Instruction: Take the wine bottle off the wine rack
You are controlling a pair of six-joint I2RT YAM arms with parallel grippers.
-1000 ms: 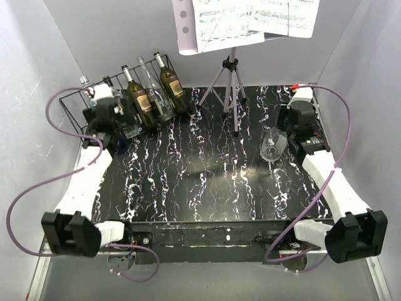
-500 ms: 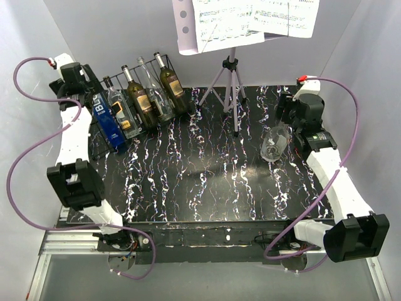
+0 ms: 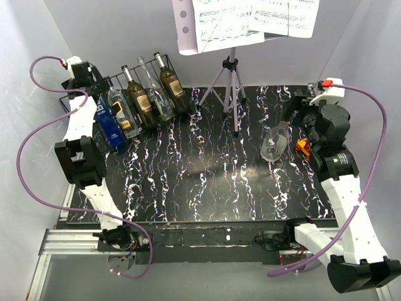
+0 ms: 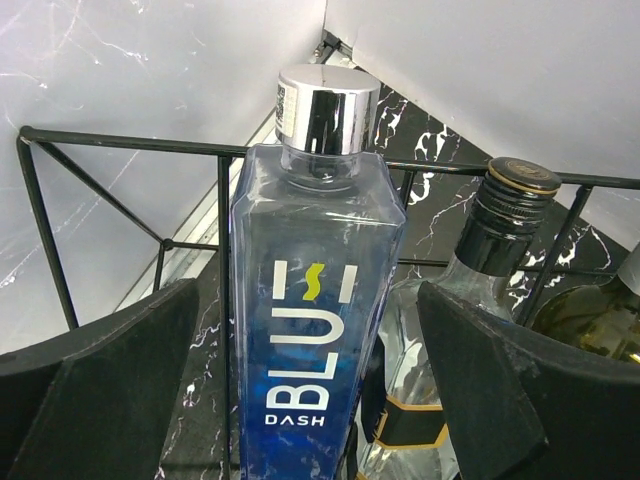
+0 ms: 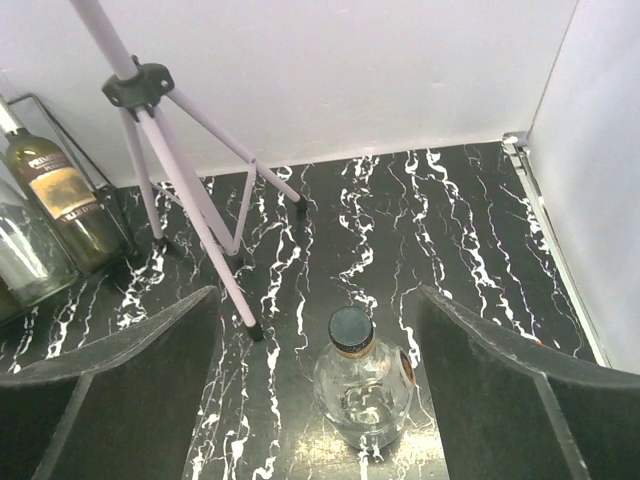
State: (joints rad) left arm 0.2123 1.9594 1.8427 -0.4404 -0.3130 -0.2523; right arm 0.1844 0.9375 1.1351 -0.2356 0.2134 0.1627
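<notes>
The blue bottle (image 4: 310,330) leans near the left end of the wine rack (image 4: 130,144), just beside a dark-capped bottle (image 4: 500,240). The left fingers (image 4: 110,390) are spread wide on both sides of it, not touching; the right fingers (image 5: 120,390) are spread also, above the counter (image 5: 470,220). I judge the bottle smooth, rigid and rather heavy, so its flat sides below the shoulder give the safest hold.

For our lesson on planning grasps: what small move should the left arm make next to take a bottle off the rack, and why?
Probably close the left gripper on the blue bottle: its open fingers sit either side of that bottle, which lies centred between them in the rack.
</notes>
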